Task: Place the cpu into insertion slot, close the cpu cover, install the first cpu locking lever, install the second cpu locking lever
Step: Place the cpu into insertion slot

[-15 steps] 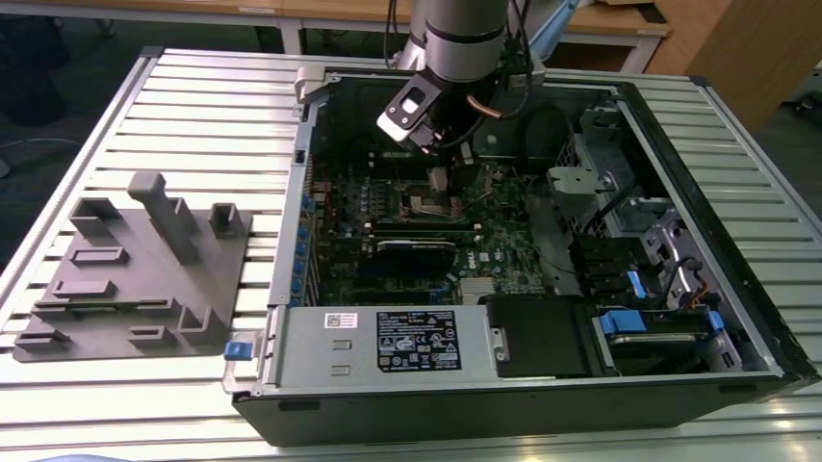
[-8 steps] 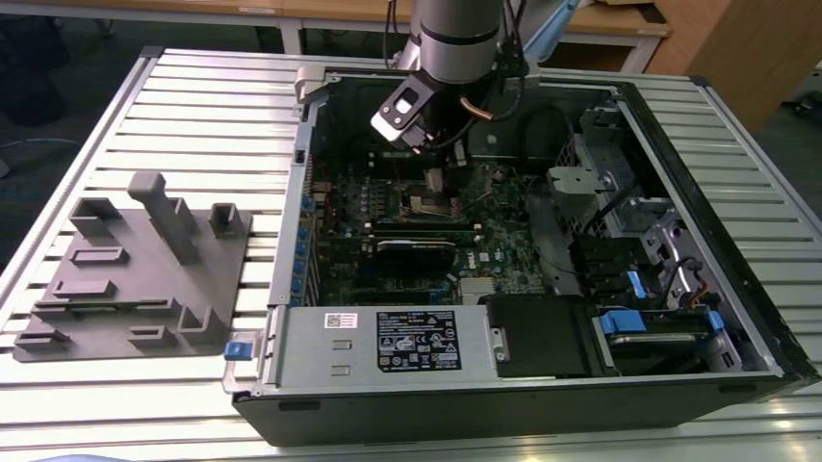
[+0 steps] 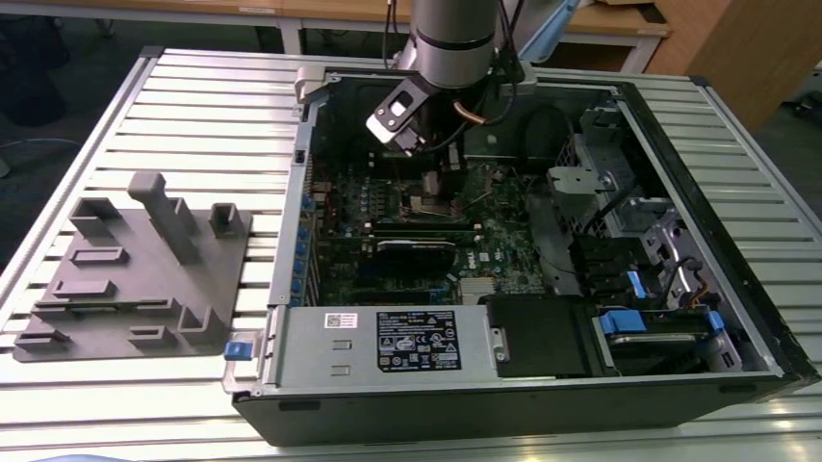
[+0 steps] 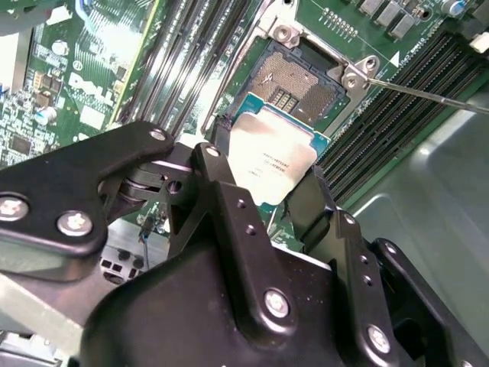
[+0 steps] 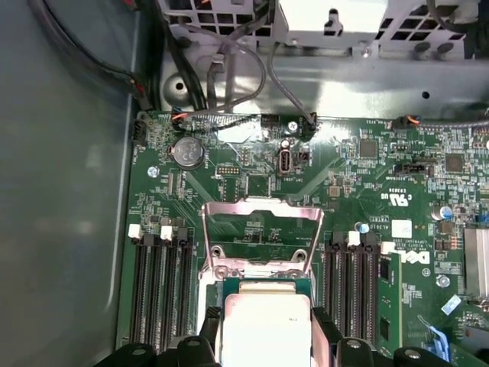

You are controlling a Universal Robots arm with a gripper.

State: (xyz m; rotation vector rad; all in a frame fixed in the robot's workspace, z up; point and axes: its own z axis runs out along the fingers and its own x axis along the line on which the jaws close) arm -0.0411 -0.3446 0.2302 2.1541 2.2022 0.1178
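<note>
Step one: gripper (image 4: 267, 174) fingers clamp cpu (image 4: 275, 153) edges near uncovered insertion slot (image 4: 302, 76); seating likely demands square alignment.

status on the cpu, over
Gripper shut on the cpu. Cpu held near the open socket, not seated. Cover raised, nothing seen blocking.
</note>
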